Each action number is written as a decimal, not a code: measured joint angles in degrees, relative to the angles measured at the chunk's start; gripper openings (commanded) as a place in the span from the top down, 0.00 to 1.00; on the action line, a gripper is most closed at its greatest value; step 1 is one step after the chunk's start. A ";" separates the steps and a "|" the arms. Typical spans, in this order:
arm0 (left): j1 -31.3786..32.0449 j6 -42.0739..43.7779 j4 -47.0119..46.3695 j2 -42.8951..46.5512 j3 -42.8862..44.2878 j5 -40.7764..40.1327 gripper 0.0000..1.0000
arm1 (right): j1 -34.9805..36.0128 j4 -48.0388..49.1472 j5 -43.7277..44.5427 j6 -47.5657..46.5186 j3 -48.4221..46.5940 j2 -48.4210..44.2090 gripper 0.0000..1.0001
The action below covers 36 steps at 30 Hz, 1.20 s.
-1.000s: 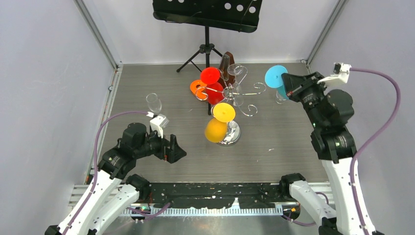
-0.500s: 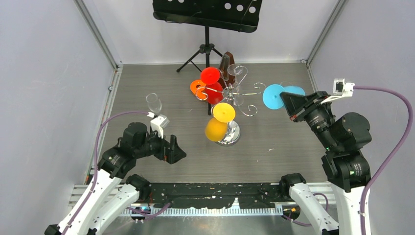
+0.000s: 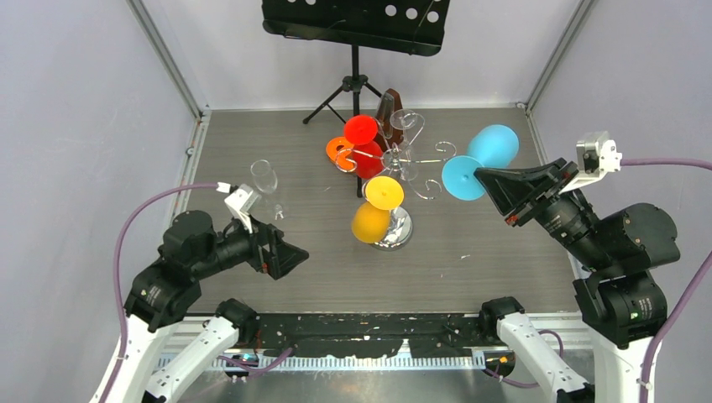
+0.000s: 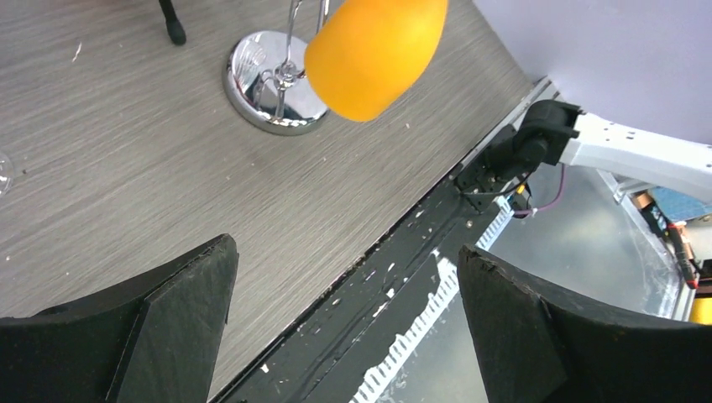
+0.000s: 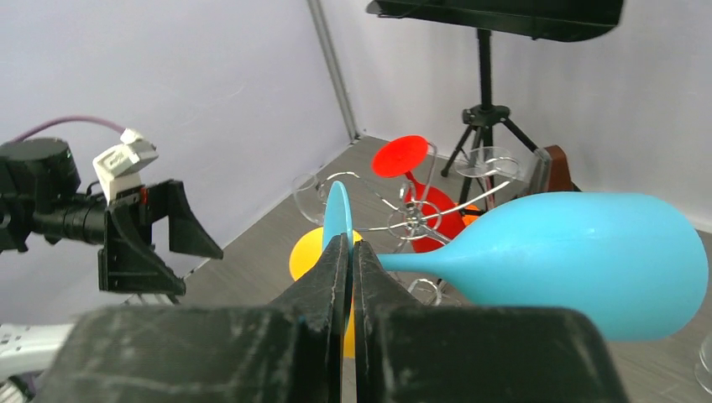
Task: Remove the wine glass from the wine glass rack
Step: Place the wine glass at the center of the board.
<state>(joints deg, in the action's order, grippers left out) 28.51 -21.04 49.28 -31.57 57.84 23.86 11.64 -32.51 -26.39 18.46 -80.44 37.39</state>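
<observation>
Blue wine glass (image 3: 495, 144) held beside rack (image 3: 398, 228)
Right hand (image 3: 480, 175) pinching its foot; left hand (image 3: 290, 256) gaping wide, empty

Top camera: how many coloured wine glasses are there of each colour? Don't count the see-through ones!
Blue wine glass: 1
Yellow wine glass: 1
Red wine glass: 1
Orange wine glass: 0
Total: 3
</observation>
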 measured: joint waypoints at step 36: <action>0.00 -14.99 -2.36 6.69 6.95 -0.24 0.00 | 60.24 2.67 18.91 -38.01 -1.36 16.48 0.94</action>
<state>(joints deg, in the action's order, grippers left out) 28.51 -36.03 46.92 -24.88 64.79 23.62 71.88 -29.85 -7.49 -19.55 -81.80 53.87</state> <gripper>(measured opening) 0.994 0.074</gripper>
